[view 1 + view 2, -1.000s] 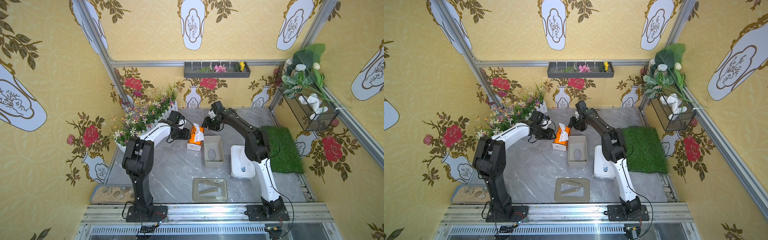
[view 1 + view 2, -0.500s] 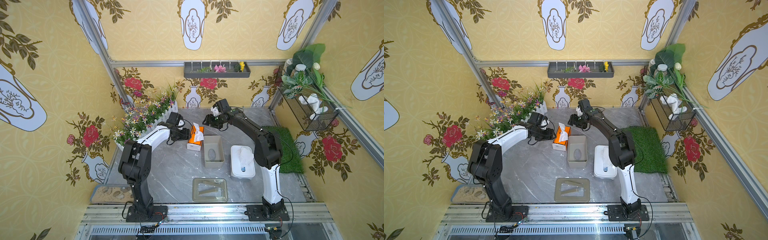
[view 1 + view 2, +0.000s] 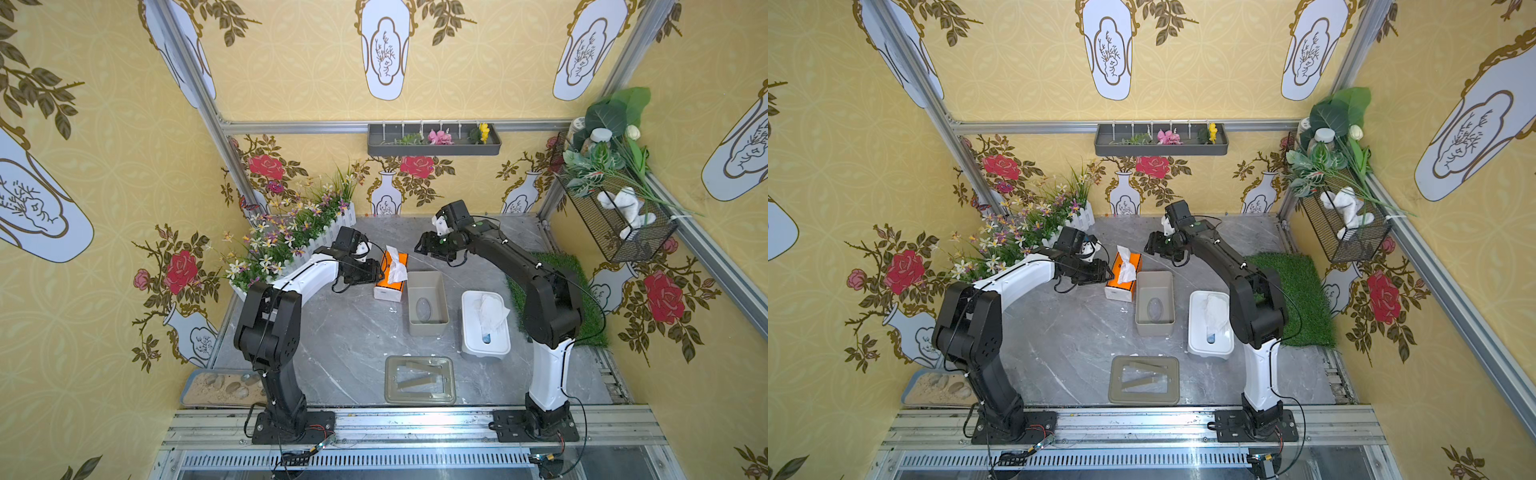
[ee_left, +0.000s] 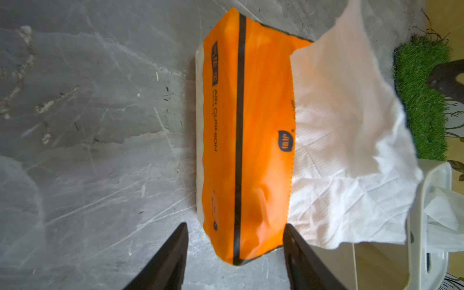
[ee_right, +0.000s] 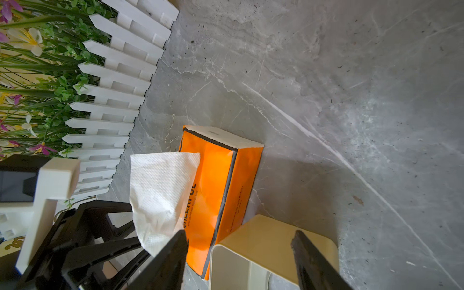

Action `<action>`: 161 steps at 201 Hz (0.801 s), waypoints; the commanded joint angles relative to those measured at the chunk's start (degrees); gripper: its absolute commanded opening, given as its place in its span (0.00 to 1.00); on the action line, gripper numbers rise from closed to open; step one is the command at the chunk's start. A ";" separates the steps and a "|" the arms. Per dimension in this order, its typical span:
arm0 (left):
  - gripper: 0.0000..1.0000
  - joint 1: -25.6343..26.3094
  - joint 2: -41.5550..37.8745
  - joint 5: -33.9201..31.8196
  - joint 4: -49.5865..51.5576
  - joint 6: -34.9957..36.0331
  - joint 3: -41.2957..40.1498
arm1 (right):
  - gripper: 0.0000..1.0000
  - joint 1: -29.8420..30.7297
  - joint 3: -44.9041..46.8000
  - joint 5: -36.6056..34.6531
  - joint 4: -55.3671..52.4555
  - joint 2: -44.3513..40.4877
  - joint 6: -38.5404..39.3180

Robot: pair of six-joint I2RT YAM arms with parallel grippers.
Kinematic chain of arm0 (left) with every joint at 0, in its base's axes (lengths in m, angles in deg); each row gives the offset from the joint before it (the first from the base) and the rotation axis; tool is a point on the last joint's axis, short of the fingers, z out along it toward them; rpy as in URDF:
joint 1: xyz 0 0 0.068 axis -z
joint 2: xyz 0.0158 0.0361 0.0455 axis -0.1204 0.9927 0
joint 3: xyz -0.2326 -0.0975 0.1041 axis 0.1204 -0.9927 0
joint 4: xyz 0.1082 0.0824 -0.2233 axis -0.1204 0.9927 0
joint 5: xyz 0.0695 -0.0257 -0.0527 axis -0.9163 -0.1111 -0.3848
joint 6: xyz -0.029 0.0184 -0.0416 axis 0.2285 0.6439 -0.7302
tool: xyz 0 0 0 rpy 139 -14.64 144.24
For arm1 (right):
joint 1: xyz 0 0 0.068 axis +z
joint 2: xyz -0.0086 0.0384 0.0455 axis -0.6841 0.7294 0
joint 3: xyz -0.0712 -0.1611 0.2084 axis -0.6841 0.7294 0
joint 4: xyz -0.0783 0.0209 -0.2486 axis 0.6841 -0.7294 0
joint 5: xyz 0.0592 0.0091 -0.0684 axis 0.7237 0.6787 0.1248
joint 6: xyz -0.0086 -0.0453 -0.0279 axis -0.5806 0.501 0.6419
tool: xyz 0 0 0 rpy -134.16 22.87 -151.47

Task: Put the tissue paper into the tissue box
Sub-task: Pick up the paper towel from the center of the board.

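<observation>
Poking from orange tissue pack [image 3: 384,279]: white paper sheet [image 3: 395,266]; beige plastic box [image 3: 443,303] beside; grey marble tabletop [image 3: 353,345]; left claw [image 4: 235,226], right claw [image 5: 239,232] released

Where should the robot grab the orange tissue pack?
Grab the orange tissue pack by its body, across the narrow way, from where the left claw is: the beige box crowds the other side, and the loose tissue on top is floppy.
</observation>
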 commanded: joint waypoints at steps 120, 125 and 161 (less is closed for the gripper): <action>0.24 0.35 3.67 1.86 -4.35 -0.93 -3.71 | 0.67 0.02 3.80 -0.11 3.45 -2.79 -1.95; 0.21 0.34 3.34 1.62 -4.62 -1.05 -3.90 | 0.67 0.02 3.79 -0.10 3.46 -2.74 -1.97; 0.03 -0.10 0.07 0.43 -6.57 -2.29 -6.11 | 0.67 0.26 4.59 0.07 3.78 -3.36 -2.15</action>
